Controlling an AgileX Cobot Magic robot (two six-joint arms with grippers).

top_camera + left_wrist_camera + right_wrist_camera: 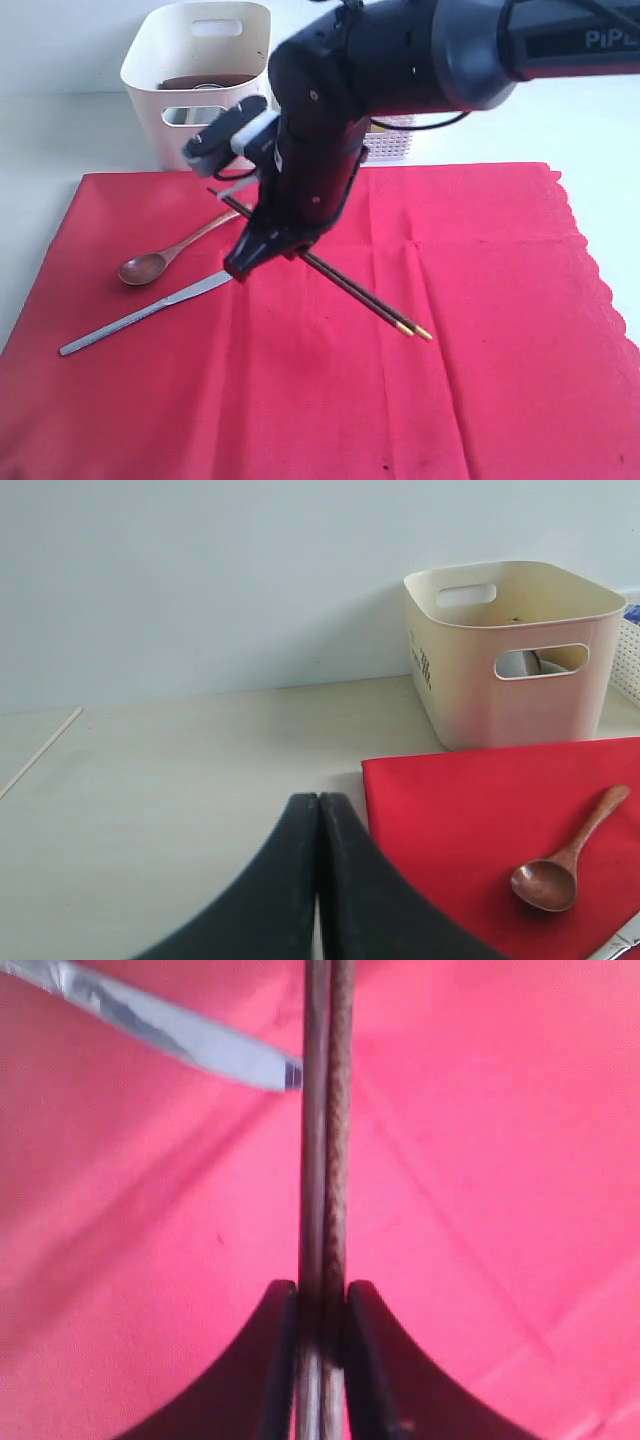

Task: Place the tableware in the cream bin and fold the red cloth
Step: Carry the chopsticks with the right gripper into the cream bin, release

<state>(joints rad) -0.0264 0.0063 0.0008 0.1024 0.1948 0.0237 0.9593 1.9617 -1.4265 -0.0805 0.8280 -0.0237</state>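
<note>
While the chopsticks (pixel 370 300) sit pinched in the narrowly closed right gripper (pixel 322 1292) near the middle of the cloth (pixel 480 300), spoon (pixel 150 265) and knife (pixel 140 315) lie uncollected toward its left edge. The bin (pixel 150 70) beyond its far-left corner holds some items. The cloth is unfolded, and the left gripper (pixel 319 805) is closed and empty.

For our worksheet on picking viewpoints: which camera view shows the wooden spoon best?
The left wrist view: the wooden spoon lies whole and unobstructed on the red cloth. The exterior view shows it smaller, its handle end near the right arm. The right wrist view does not show it.
</note>
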